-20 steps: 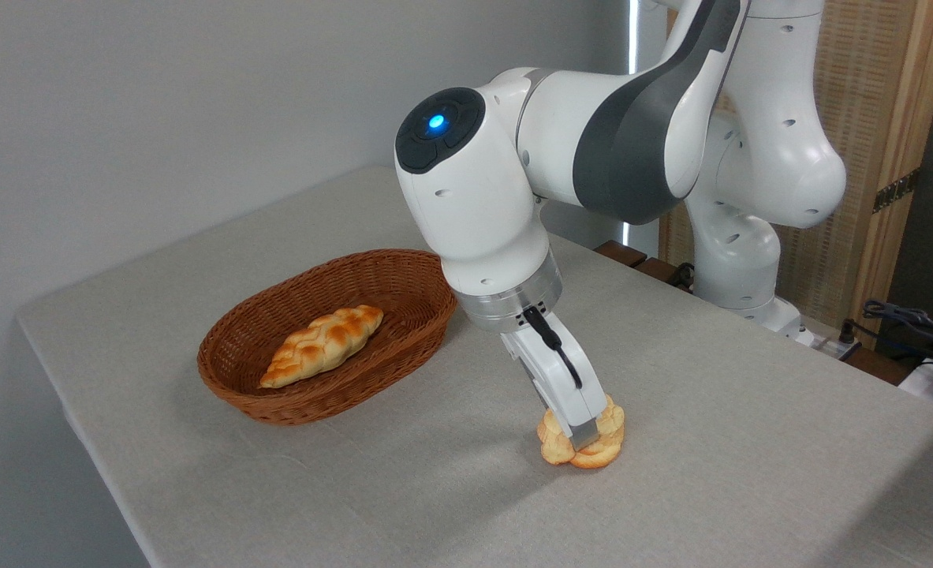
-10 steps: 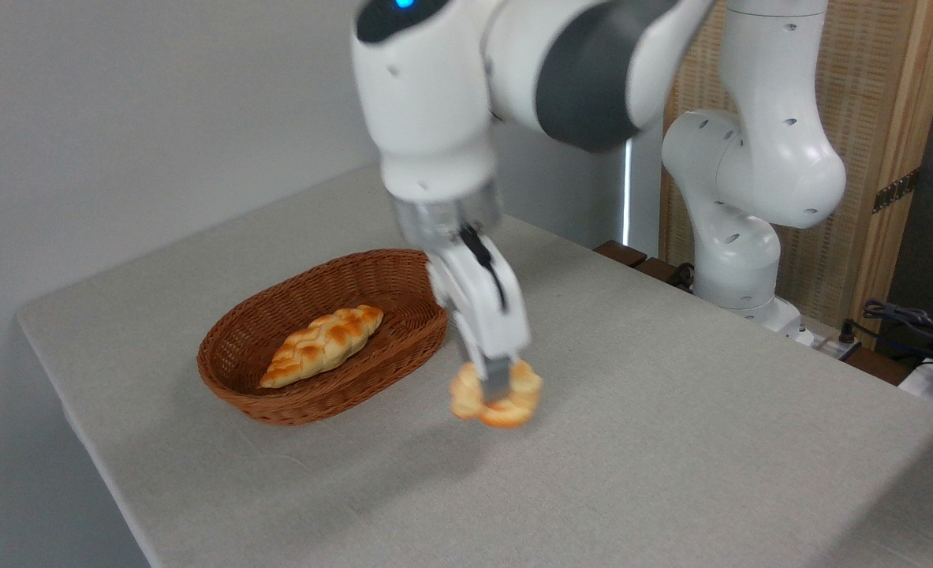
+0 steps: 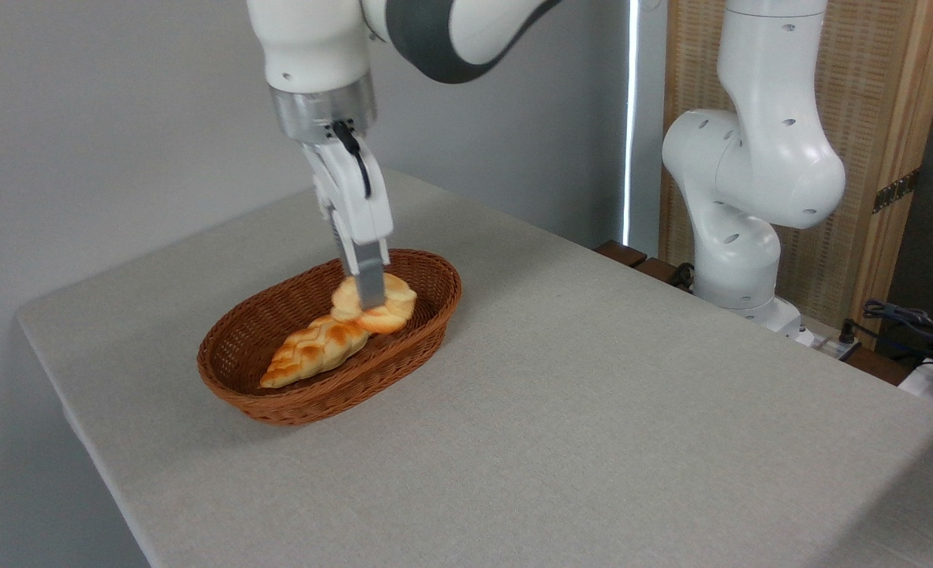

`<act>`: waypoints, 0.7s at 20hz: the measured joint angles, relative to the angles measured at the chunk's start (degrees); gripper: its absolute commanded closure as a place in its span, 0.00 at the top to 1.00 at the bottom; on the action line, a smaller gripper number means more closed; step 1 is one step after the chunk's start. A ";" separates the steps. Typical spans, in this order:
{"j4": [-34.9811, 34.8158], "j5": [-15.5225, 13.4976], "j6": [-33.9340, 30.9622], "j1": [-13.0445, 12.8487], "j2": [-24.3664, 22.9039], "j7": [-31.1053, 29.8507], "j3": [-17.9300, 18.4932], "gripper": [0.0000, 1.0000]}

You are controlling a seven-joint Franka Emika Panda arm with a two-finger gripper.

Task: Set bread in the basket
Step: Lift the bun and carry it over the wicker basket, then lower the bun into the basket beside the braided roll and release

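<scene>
The gripper [image 3: 371, 296] pinches the bun [image 3: 376, 303] between nearly closed fingers, holding it over the basket [image 3: 292, 394], above the right end of the braided loaf [image 3: 315, 349]; whether bun and loaf touch is unclear.

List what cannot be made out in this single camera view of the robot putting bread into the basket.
- Whether the small round golden-yellow bun touches the oval brown wicker basket or hangs above it: one view only.
- The claw's far finger: hidden behind the near finger and bun.
- Right end of the braided golden-brown loaf: covered by the bun.
- The white arm's upper part: cut off by the top edge.
</scene>
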 measured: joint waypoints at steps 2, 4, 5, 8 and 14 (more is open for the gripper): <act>0.00 0.00 1.69 -0.04 0.50 -6.07 -2.54 1.00; 0.02 0.01 2.47 -0.06 1.50 -10.09 -4.03 1.00; 0.03 0.01 2.53 -0.05 1.88 -10.24 -4.14 1.00; 0.14 0.01 2.60 -0.04 2.67 -10.24 -4.35 1.00; 0.23 2.04 2.60 0.08 3.96 -10.28 -4.36 1.00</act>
